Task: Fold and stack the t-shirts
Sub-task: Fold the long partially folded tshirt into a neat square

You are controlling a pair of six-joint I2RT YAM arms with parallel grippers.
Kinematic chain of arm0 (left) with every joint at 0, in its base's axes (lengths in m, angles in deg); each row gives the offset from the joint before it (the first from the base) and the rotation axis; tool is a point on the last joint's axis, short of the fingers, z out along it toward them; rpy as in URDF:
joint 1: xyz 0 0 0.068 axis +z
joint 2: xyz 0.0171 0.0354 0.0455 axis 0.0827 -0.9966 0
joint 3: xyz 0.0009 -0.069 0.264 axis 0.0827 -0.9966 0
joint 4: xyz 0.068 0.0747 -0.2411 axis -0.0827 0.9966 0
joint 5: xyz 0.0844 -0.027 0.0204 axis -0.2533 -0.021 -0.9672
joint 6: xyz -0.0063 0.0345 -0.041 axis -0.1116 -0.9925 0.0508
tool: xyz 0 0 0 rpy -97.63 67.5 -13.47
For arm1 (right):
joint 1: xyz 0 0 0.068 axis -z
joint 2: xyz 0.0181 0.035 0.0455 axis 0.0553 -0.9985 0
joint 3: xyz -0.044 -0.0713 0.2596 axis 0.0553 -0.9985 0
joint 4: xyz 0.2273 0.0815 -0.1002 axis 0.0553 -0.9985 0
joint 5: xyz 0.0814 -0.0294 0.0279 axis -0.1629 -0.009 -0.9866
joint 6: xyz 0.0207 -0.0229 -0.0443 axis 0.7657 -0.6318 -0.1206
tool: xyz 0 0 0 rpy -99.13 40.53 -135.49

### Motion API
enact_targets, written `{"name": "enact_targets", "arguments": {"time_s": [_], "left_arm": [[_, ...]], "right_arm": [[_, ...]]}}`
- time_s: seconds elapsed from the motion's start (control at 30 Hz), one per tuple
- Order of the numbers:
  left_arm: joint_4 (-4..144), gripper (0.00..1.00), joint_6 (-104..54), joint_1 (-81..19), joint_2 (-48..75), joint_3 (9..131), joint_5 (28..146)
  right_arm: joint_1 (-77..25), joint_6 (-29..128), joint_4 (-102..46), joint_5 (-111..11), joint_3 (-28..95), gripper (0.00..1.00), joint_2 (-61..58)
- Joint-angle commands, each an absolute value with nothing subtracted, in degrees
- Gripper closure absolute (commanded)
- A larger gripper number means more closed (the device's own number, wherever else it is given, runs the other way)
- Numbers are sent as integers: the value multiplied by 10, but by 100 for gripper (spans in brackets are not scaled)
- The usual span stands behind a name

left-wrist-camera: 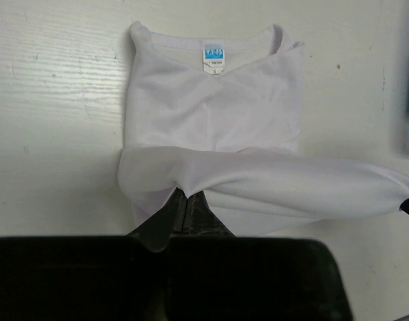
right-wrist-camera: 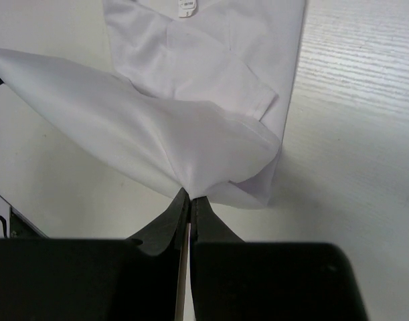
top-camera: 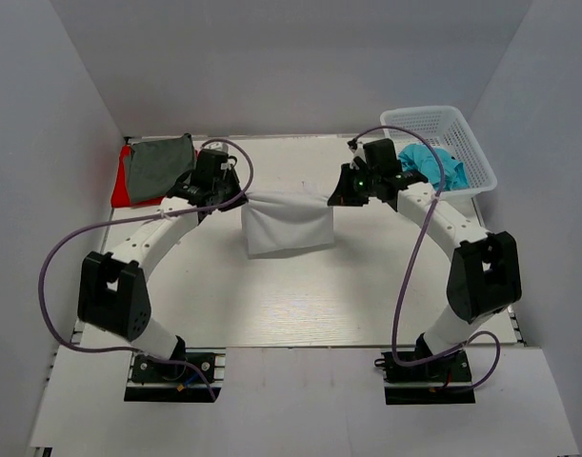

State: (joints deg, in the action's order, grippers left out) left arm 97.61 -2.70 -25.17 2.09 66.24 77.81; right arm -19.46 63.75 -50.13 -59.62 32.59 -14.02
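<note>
tabletop [top-camera: 300, 305], middle toward far edge: left gripper [top-camera: 235, 198] and right gripper [top-camera: 334, 200] each clamped onto white t-shirt [top-camera: 287, 230], lifted edge stretched between them.

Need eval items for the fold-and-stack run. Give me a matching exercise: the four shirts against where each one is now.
Things:
1. plain white cloth t-shirt
2. dark grey cloth t-shirt
3. red cloth t-shirt
4. teal cloth t-shirt

Places:
A. inside the white plastic mesh basket
B. lying on top of another shirt, far left
C. pinched by the left gripper and the right gripper
D. mostly covered by another shirt, edges showing

Pairs: 1-C, 2-B, 3-D, 4-A
</note>
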Motion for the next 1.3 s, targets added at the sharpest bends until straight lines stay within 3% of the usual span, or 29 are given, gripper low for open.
{"name": "enact_targets", "arguments": {"time_s": [0.0, 0.27, 0.47, 0.5, 0.53, 0.57, 0.63, 0.67, 0.83, 1.03, 1.27], "left_arm": [[955, 100, -44, -233, -4, 705, 772], [943, 100, -56, -203, -140, 816, 798], [926, 100, -56, -181, -279, 911, 812], [926, 92, -56, -173, -299, 931, 812], [945, 78, -56, -173, -320, 977, 830], [950, 43, -56, -167, -355, 999, 837], [955, 23, -68, -161, -378, 1048, 864], [955, 1, -75, -161, -384, 1057, 874], [969, 0, -75, -166, -353, 1057, 888], [961, 0, -75, -177, -257, 966, 852], [860, 0, -45, -195, -173, 824, 999]], "right_arm": [[-178, 644, -476, -600, 368, 100, -161], [-150, 654, -481, -617, 478, 100, -302], [-126, 652, -496, -616, 643, 100, -453], [-125, 653, -490, -623, 658, 95, -479], [-123, 649, -469, -629, 690, 84, -493], [-122, 652, -466, -643, 704, 54, -528], [-119, 643, -467, -646, 760, 10, -545], [-118, 640, -489, -642, 777, 10, -563], [-126, 602, -509, -624, 774, 10, -512], [-136, 592, -455, -627, 611, 10, -381], [-166, 639, -350, -720, 442, 10, -288]]}}
